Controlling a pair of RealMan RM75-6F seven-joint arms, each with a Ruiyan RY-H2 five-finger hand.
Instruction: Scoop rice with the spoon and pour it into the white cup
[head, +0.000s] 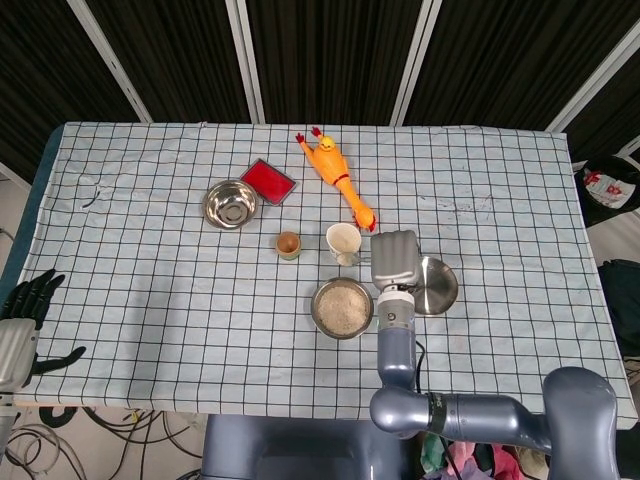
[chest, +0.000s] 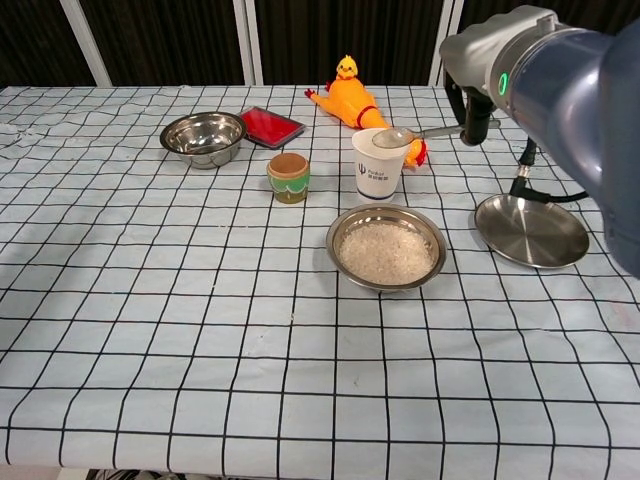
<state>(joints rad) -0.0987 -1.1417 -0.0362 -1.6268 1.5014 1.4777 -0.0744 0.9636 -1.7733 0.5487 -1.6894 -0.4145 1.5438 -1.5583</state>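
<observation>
My right hand (chest: 478, 75) (head: 394, 256) grips the handle of a metal spoon (chest: 400, 136). The spoon's bowl hovers just over the rim of the white paper cup (chest: 380, 163) (head: 343, 240), level, with rice in it. Below and nearer to me sits the steel bowl of rice (chest: 387, 247) (head: 341, 307). In the head view the spoon's bowl shows left of the hand. My left hand (head: 28, 312) hangs off the table's near left corner, fingers apart, holding nothing.
A flat steel lid (chest: 531, 229) lies right of the rice bowl. A small brown-and-green cup (chest: 288, 177) stands left of the white cup. Behind are an empty steel bowl (chest: 203, 137), a red tray (chest: 271, 126) and a yellow rubber chicken (chest: 356, 102).
</observation>
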